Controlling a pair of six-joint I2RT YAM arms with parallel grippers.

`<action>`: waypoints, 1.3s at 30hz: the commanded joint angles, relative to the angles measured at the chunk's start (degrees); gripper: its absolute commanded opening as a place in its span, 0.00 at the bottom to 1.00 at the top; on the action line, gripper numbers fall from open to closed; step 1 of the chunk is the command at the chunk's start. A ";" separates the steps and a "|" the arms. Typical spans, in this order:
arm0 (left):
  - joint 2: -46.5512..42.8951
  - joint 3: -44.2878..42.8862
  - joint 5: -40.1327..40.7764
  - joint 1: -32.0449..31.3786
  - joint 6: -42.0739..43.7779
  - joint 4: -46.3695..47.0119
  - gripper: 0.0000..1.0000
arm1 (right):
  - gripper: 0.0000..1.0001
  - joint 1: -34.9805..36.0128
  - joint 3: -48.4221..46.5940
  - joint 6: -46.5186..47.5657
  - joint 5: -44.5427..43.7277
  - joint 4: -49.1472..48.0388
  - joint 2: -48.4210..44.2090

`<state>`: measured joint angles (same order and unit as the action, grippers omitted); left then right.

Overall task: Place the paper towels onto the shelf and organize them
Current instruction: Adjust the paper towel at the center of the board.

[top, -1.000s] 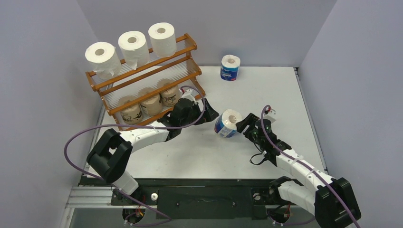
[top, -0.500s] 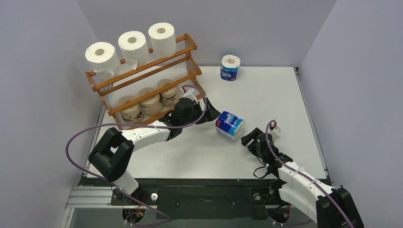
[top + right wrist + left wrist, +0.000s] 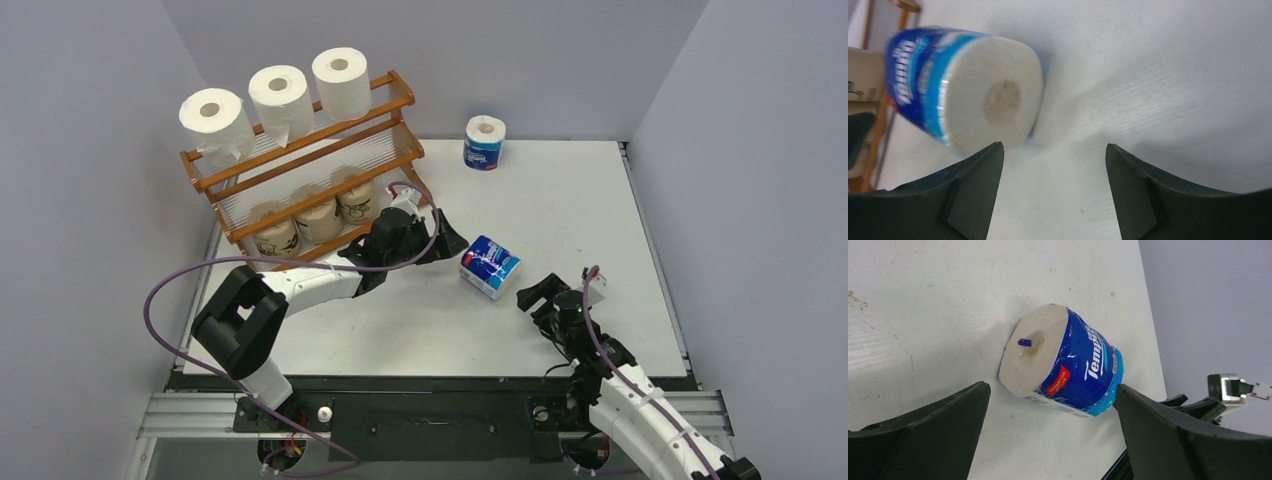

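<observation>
A blue-and-white roll [image 3: 489,266] lies on its side on the table; it also shows in the left wrist view [image 3: 1063,362] and the right wrist view [image 3: 965,95]. My left gripper [image 3: 447,243] is open just left of it, not touching. My right gripper [image 3: 540,293] is open and empty, a little to its right. A second blue-and-white roll [image 3: 485,142] stands upright at the back. The wooden shelf [image 3: 400,102] carries three white rolls [image 3: 281,97] on top and three brown rolls [image 3: 318,216] on the bottom tier; its middle tier is bare.
Grey walls close in the table on the left, back and right. The table's near edge [image 3: 420,378] runs just before the arm bases. The left arm's purple cable [image 3: 160,290] loops over the table's left side.
My right gripper let go of the blue-and-white roll, which now lies on its side on the table, and the right arm drew back toward its base. My left gripper edged right toward the roll.
</observation>
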<state>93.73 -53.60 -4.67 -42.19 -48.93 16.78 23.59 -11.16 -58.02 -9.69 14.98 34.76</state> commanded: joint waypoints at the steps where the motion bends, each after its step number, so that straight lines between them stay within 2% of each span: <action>1: -0.58 -0.96 -2.70 2.33 -1.58 5.27 0.96 | 0.73 -0.18 -5.44 2.21 0.24 -0.99 -4.69; 4: 0.97 -1.65 -8.57 5.16 -3.80 8.83 0.96 | 0.76 -0.51 -7.01 2.38 3.60 -5.27 -2.95; 8: 5.85 -5.49 -15.69 6.61 -3.51 8.80 0.96 | 0.78 -0.86 -7.74 1.49 6.95 -10.75 2.16; 19: 15.93 -11.34 -21.20 5.79 -3.34 11.72 0.96 | 0.76 -3.78 -10.63 7.47 9.14 -17.37 13.63; 25: 18.36 -12.42 -22.07 3.55 -2.38 12.66 0.96 | 0.74 -6.18 -10.45 9.51 14.51 -21.07 19.00; 30: 17.28 -9.39 -22.32 1.96 -2.82 15.98 0.96 | 0.71 -7.68 -9.16 9.61 17.35 -24.37 20.28; 39: 11.05 -0.67 -20.44 -1.46 -4.85 21.10 0.96 | 0.71 -8.98 -9.70 9.98 17.99 -23.83 20.27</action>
<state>110.63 -56.73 -25.52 -42.00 -53.01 32.73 15.44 -19.59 -49.19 7.55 -6.24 54.94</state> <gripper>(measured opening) 0.965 0.710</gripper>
